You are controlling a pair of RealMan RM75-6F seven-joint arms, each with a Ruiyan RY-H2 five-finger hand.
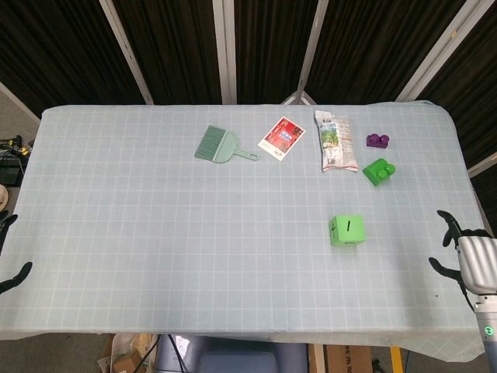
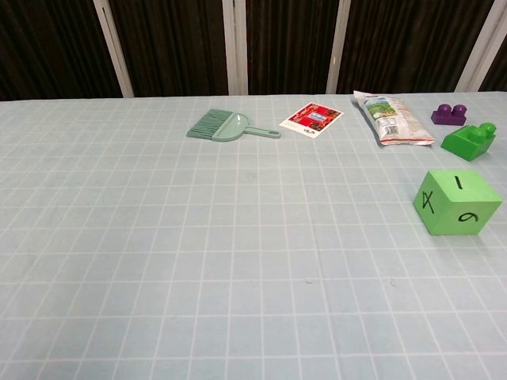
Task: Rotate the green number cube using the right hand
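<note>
Here, your green number cube (image 1: 346, 231) sits alone on the table (image 1: 140, 233), right of centre and toward the near side, with a "1" on its top face. Beyond it lie a green block (image 1: 378, 171) and a purple block (image 1: 377, 141), well apart from the cube, with a snack packet (image 1: 335, 141) just to their left. Further left along the far side rest a red card (image 1: 282, 137) and a green hand brush (image 1: 220, 145). Bare cloth lies between the cube and the table's right edge, where your right hand (image 1: 470, 258) hangs, holding nothing, fingers apart. Your left hand (image 1: 9, 252) barely shows past the left edge; you cannot tell its state.
</note>
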